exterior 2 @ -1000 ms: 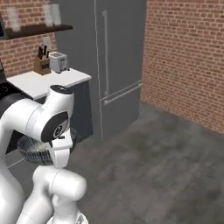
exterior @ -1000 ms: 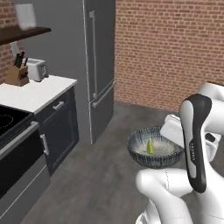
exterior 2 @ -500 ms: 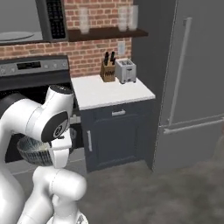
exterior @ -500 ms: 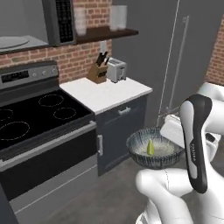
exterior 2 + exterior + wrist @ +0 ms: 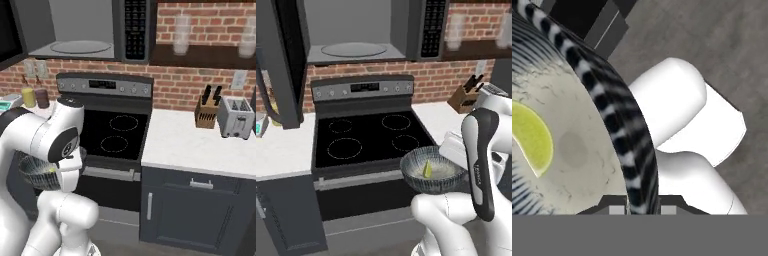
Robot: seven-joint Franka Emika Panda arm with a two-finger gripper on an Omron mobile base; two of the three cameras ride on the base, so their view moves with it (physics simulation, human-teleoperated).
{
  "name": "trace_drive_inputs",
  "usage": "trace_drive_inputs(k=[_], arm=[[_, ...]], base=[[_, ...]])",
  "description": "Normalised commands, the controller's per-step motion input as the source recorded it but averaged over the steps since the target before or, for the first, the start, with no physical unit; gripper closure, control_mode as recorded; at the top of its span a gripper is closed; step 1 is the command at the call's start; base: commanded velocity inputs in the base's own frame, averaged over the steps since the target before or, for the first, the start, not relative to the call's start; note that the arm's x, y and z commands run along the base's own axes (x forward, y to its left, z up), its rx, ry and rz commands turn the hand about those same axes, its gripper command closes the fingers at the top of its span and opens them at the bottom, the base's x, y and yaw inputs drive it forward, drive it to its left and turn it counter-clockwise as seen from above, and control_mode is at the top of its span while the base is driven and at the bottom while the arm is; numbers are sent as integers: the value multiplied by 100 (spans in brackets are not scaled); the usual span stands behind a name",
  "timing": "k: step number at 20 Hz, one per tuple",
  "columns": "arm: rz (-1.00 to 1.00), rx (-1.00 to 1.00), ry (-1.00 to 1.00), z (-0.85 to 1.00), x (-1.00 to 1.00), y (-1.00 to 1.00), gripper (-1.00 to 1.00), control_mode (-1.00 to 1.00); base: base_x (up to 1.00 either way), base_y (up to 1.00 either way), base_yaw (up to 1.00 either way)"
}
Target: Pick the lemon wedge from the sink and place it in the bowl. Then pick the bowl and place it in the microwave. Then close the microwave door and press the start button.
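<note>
Nearest the camera in the hand view, the pincer [image 5: 641, 209] is closed to a narrow gap astride the rim of the bowl [image 5: 619, 125], one fingertip inside the wall and one outside, so the bowl is carried by an edge pinch. The lemon wedge [image 5: 531, 137] lies loose on the pale speckled floor of the bowl, near the centre and free of the pincer. From the left base view the bowl [image 5: 431, 172] hangs level in front of the arm, clear of the stove [image 5: 368, 137] and higher than the white counter [image 5: 441, 117] beside it. Judgement: the bowl looks rigid and glazed, likely moderately heavy for a rim grip and liable to pivot about the pinch if swung; the present hold on the rim is the practical one, and it should be kept level. The wedge is light, slick and unrestrained, so any tilt could slide it to the wall or out. Farther back and above the stove, the microwave [image 5: 356, 30] stands with its cavity exposed and the glass turntable [image 5: 353, 49] bare; the microwave door [image 5: 283, 60] is swung out to the left. The keypad strip [image 5: 433, 27] sits to the right of the cavity. The lift to that opening is considerable, and rim clearance at the sill is the foreseeable risk.
</note>
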Motion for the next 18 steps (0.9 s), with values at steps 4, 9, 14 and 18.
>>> trace_drive_inputs(k=[4, 9, 14, 18], arm=[[0, 0, 0, 0, 0, 0, 100, 100], [0, 0, 0, 0, 0, 0, 100, 100], [0, 0, 0, 0, 0, 0, 100, 100], [0, 0, 0, 0, 0, 0, 100, 100]], base=[[67, -71, 64], [15, -59, 47], [35, 7, 17], [85, 2, 16]])
